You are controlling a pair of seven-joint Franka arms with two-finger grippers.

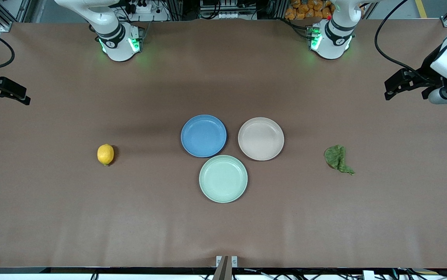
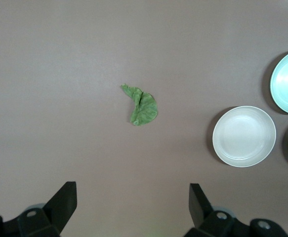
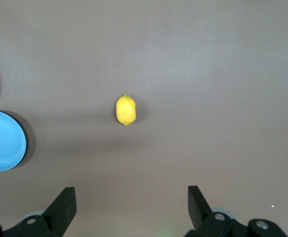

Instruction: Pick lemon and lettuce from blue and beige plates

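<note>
The yellow lemon (image 1: 105,154) lies on the bare table toward the right arm's end, also in the right wrist view (image 3: 126,109). The green lettuce (image 1: 337,158) lies on the bare table toward the left arm's end, also in the left wrist view (image 2: 143,105). The blue plate (image 1: 203,135) and the beige plate (image 1: 261,138) sit side by side mid-table, both empty. My left gripper (image 1: 392,91) (image 2: 133,190) is open and empty, up in the air at the left arm's end of the table. My right gripper (image 1: 21,99) (image 3: 132,193) is open and empty, up at the right arm's end.
A pale mint-green plate (image 1: 223,178), empty, sits nearer to the front camera than the other two plates and touches or almost touches them. The brown table top (image 1: 223,233) stretches wide around the plates. Both arm bases stand at the table's back edge.
</note>
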